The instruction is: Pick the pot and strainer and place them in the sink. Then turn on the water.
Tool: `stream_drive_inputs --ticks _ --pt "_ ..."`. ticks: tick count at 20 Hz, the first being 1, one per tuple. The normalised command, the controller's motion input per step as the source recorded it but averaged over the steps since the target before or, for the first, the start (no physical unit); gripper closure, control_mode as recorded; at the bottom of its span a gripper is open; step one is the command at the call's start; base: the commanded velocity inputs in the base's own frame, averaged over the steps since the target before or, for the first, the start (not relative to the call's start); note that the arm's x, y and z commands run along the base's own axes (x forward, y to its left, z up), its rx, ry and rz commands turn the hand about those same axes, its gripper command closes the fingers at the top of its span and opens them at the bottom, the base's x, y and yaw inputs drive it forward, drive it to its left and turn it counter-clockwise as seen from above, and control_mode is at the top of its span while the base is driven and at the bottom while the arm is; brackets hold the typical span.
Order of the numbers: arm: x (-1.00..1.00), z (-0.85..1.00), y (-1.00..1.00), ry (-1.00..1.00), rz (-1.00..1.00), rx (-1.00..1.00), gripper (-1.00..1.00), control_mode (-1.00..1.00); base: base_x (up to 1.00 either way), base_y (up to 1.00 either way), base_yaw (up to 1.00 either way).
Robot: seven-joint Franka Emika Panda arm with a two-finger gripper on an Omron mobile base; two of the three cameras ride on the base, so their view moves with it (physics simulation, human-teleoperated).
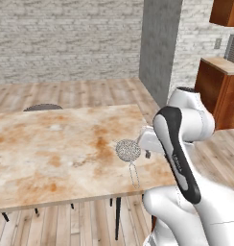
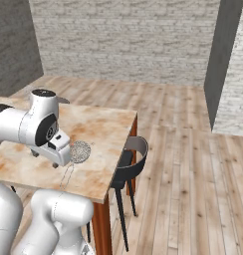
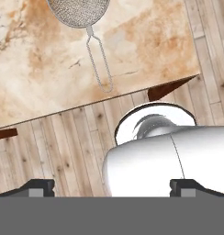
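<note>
The hand (image 3: 112,186), jaws spread wide and holding nothing, hangs over the floor just off the worktop (image 1: 52,144) edge. The strainer (image 1: 128,150) lies near that edge, handle pointing outward.

1. The tabletop (image 1: 52,144) is a rectangular slab with a mottled cream and rust-brown marble look, standing on brown wooden legs over a wooden plank floor (image 2: 183,164).
2. A strainer (image 1: 128,150) lies directly on the tabletop, near its right-hand edge in the left base view, at about 3 o'clock from the slab's middle.
3. The strainer's round mesh bowl rests flat; its thin wire handle runs toward 6 o'clock, ending close to the near edge.
4. In the hand view the strainer (image 3: 79,11) sits at 12 o'clock, handle pointing down toward the tabletop's edge.
</note>
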Motion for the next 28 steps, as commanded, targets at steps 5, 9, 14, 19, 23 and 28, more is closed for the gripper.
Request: stream_drive_inputs --ticks 5,9,14,19,23,28 --pt "0.17 -0.38 0.0 0.0 0.0 -0.01 -1.0 -1.0 0.0 0.0 0.0" --pt "0.21 -0.33 0.0 0.0 0.0 -0.02 -1.0 -1.0 0.0 0.0 0.0" --pt "0.31 -0.25 0.02 0.0 0.05 -0.04 -1.0 -1.0 0.0 0.0 0.0" --pt "0.23 -0.31 0.0 0.0 0.08 -0.07 -1.0 -1.0 0.0 0.0 0.0" --pt "0.09 -0.39 0.0 0.0 0.1 -0.07 -1.0 -1.0 0.0 0.0 0.0" --pt "0.2 -0.29 0.0 0.0 0.12 -0.01 -1.0 -1.0 0.0 0.0 0.0"
